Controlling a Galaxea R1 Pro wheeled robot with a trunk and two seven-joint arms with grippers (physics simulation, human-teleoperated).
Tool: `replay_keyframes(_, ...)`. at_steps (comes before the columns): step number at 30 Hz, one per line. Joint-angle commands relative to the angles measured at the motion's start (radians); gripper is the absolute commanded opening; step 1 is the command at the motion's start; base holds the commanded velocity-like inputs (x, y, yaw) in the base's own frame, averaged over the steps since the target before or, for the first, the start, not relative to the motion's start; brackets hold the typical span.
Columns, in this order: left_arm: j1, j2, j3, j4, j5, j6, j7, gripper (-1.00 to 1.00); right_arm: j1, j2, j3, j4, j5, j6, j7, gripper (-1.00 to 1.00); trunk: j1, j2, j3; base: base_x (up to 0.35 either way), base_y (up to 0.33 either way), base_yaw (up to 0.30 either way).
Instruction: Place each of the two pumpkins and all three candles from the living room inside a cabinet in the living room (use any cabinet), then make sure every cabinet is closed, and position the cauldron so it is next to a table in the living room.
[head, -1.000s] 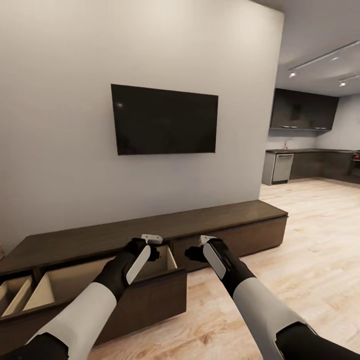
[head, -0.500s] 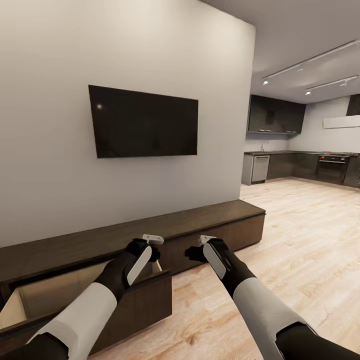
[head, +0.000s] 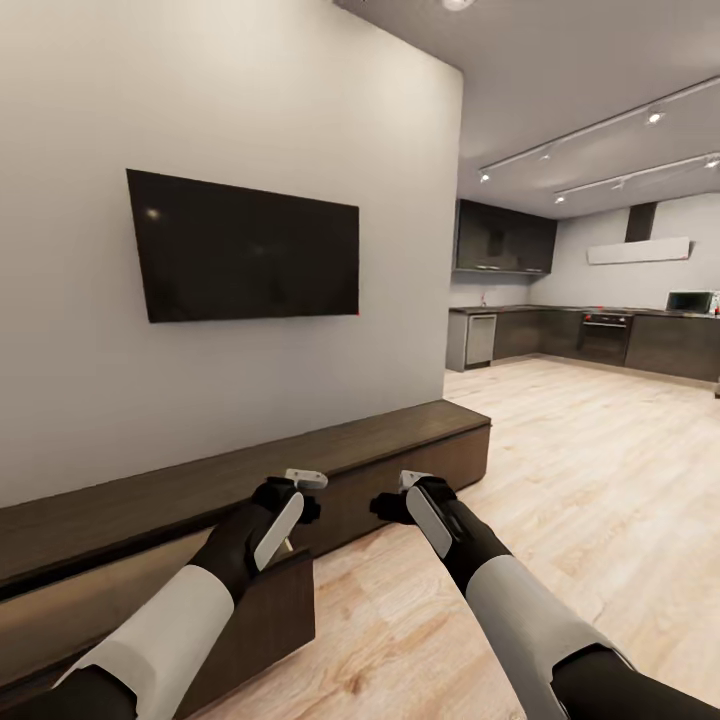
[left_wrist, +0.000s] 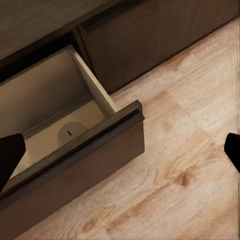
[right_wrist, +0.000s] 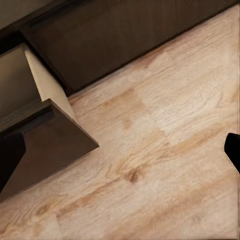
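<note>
Where the long dark cabinet runs along the white wall, one drawer stands pulled out over the plank floor. Contents of that drawer, per the left wrist view: one candle, a pale stub lying against the inner face of the drawer front; the remaining pale lining is bare where visible. The neighbouring drawer front sits flush and closed.

Grippers, two: left gripper hangs above the open drawer's corner, right gripper above the floor just in front of the cabinet. Each wrist view shows fingertips at opposite edges, so both sets of jaws are spread wide, holding nothing.

Surroundings: one black wall TV above the cabinet; one kitchen with dark cupboards beyond the wall's end.
</note>
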Motion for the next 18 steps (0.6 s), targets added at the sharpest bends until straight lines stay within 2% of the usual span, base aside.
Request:
replay_keyframes(1,-0.001,0.001,-0.003,-0.001,0.011,0.002,0.010,1.00,-0.001,0.000,0.003,0.000,-0.010,0.001,-0.009,1.00,0.000,-0.001,0.000,0.000,0.000,-0.238)
replay_keyframes(7,0.000,0.000,-0.003,-0.001,0.011,0.002,0.010,1.00,-0.001,0.000,0.003,-0.002,-0.010,0.001,-0.009,1.00,0.000,-0.001,0.003,0.000,0.000,-0.181)
replay_keyframes(14,-0.001,0.001,-0.004,-0.001,0.011,0.002,0.010,1.00,-0.001,0.000,0.003,-0.008,-0.010,0.003,-0.009,1.00,0.000,-0.001,0.004,-0.015,0.000,-0.030)
replay_keyframes(18,-0.001,-0.001,-0.004,-0.001,0.011,0.002,0.010,1.00,-0.001,0.000,0.002,-0.009,-0.010,0.007,-0.009,1.00,0.000,-0.001,0.004,-0.206,0.000,-0.002)
